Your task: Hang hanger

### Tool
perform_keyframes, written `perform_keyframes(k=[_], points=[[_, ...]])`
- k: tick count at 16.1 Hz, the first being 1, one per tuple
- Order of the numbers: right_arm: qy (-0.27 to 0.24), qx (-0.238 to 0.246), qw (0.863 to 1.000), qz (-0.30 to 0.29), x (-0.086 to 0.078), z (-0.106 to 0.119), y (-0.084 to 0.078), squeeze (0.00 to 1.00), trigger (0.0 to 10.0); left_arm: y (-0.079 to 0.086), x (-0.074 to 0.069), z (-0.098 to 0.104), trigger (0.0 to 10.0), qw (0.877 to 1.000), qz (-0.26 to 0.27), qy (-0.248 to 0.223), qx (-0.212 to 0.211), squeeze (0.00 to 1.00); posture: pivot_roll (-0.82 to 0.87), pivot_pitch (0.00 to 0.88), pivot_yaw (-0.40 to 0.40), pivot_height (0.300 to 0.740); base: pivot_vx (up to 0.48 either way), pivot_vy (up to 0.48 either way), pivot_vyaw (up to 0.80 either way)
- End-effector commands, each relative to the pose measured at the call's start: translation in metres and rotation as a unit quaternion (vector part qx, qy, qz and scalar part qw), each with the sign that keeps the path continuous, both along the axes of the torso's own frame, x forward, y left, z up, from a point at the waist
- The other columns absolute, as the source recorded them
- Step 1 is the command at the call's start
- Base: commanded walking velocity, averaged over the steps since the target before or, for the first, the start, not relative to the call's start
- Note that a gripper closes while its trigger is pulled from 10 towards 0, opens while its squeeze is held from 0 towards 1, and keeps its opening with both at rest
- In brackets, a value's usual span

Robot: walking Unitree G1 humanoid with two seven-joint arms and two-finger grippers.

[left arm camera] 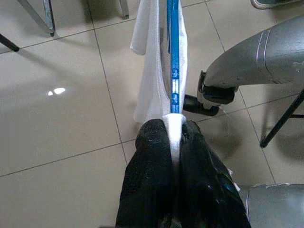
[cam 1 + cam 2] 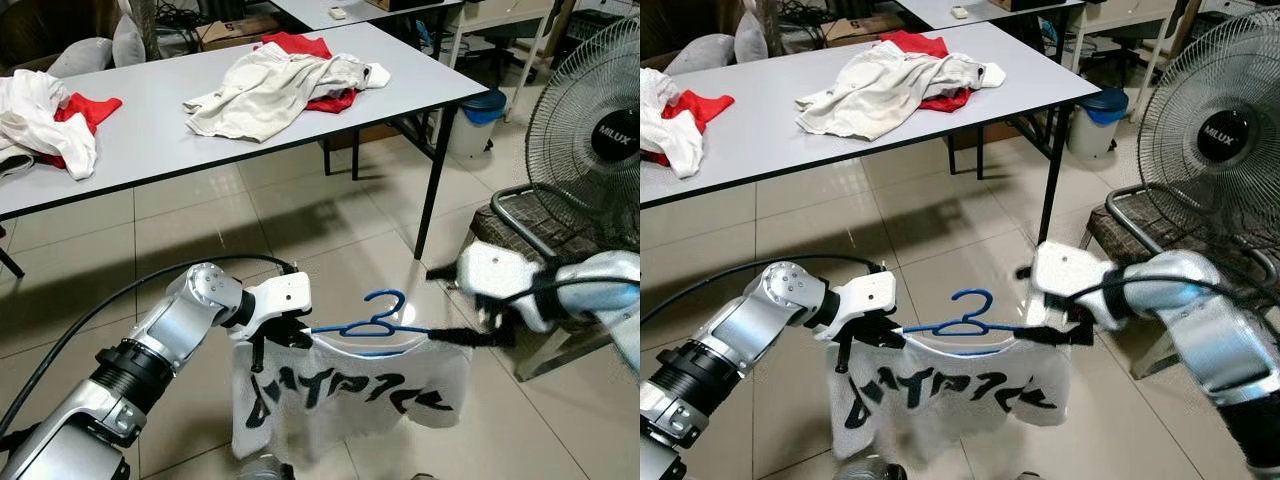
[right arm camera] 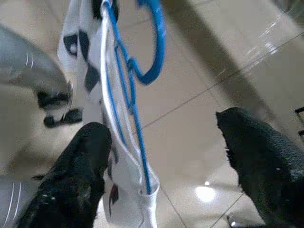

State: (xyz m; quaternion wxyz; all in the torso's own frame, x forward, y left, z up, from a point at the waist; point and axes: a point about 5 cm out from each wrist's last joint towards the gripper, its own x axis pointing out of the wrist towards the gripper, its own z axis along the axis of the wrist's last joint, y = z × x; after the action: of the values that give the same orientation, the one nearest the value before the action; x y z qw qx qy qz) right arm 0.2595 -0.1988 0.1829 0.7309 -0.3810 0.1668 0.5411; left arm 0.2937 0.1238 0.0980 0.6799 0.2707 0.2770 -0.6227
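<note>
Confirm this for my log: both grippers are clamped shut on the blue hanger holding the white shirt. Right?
Not quite. The left gripper is shut on its end of the blue hanger and the white shirt, but the right gripper is open: the right wrist view shows its jaws spread wide with the hanger end between them.

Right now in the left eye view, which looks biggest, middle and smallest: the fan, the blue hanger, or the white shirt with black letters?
1. Fan, though cut off by the picture's edge.
2. White shirt with black letters.
3. Blue hanger, smallest.
</note>
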Motion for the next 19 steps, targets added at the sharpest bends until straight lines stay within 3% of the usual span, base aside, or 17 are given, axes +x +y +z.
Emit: perform_keyframes(k=[1, 2, 4, 5, 9, 11, 14, 15, 17, 19], points=[[0.016, 0.015, 1.0, 0.0, -0.007, 0.007, -0.006, 1.0, 10.0, 0.0, 0.003, 0.012, 0.0, 0.999, 0.003, -0.01, -0.038, 0.0, -0.02, 0.0, 0.071, 0.74, 0.0, 0.0, 0.0], [0.047, 0.023, 0.999, 0.003, -0.016, 0.006, -0.011, 1.0, 10.0, -0.001, 0.004, 0.017, 0.0, 0.998, 0.002, -0.012, -0.057, 0.0, -0.02, 0.0, 0.07, 0.74, 0.0, 0.0, 0.0], [0.056, 0.07, 0.996, -0.005, -0.02, 0.009, -0.014, 0.97, 10.0, -0.005, 0.005, 0.022, 0.0, 0.996, 0.0, -0.023, -0.081, 0.0, -0.02, 0.0, 0.066, 0.74, 0.0, 0.0, 0.0], [0.047, 0.09, 0.995, -0.019, -0.019, 0.013, -0.023, 0.0, 10.0, -0.007, 0.004, 0.025, 0.0, 0.995, -0.011, -0.03, -0.097, 0.0, -0.02, 0.0, 0.062, 0.74, 0.0, 0.0, 0.0], [-0.035, 0.098, 0.991, -0.08, -0.006, 0.026, -0.045, 0.0, 10.0, -0.007, 0.001, 0.028, 0.0, 0.994, -0.022, -0.038, -0.097, 0.0, -0.01, 0.0, 0.048, 0.74, 0.0, 0.0, 0.0], [-0.015, 0.114, 0.991, -0.075, -0.009, 0.028, -0.053, 0.0, 10.0, -0.008, 0.0, 0.033, 0.0, 0.994, -0.032, -0.043, -0.099, 0.0, -0.02, 0.0, 0.05, 0.74, 0.0, 0.0, 0.0], [0.051, 0.165, 0.985, -0.023, -0.014, 0.02, -0.033, 0.0, 9.7, -0.015, -0.001, 0.037, 0.0, 0.993, -0.047, -0.044, -0.098, 0.0, -0.02, 0.0, 0.053, 0.74, 0.0, 0.0, 0.0], [0.074, 0.172, 0.982, -0.004, -0.016, 0.014, -0.026, 0.0, 7.2, -0.018, -0.001, 0.038, 0.0, 0.993, -0.051, -0.041, -0.098, 0.0, -0.02, 0.0, 0.051, 0.74, 0.0, 0.0, 0.0], [0.076, 0.156, 0.985, 0.008, -0.011, 0.004, -0.021, 0.0, 4.2, -0.025, -0.001, 0.04, 0.0, 0.992, -0.063, -0.043, -0.096, 0.0, -0.02, 0.0, 0.05, 0.74, 0.0, 0.0, 0.0], [0.06, 0.13, 0.99, 0.015, -0.001, -0.003, -0.015, 0.0, 4.1, -0.03, -0.005, 0.044, 0.0, 0.991, -0.078, -0.037, -0.099, 0.0, -0.02, 0.0, 0.045, 0.74, 0.0, 0.0, 0.0]])
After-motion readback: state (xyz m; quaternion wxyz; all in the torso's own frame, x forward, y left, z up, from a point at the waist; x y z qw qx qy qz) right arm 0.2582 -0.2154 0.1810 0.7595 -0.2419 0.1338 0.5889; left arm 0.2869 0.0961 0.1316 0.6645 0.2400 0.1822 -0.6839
